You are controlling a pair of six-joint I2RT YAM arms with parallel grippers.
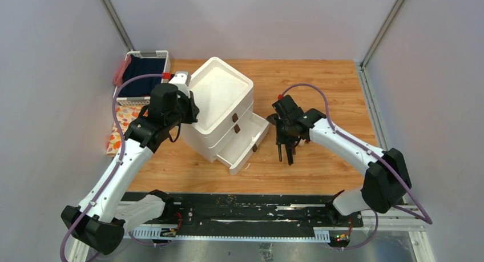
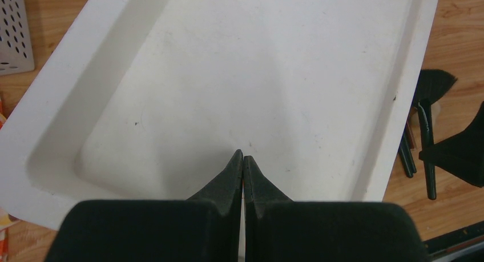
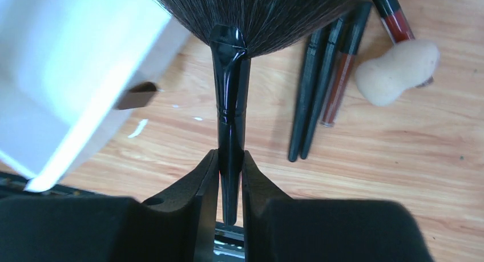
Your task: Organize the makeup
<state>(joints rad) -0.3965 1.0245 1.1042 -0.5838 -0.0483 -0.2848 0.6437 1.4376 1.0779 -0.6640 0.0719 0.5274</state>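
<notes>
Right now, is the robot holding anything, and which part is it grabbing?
The right gripper pinches the black fan brush by the middle of its handle. The left gripper is shut, empty.

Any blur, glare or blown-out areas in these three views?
Top view: sharp, even light, soft shadows. Left wrist: white box nearly washed out, little contrast. Right wrist: drawer blown out and blurred; brush handle sharp, with small glints.
</notes>
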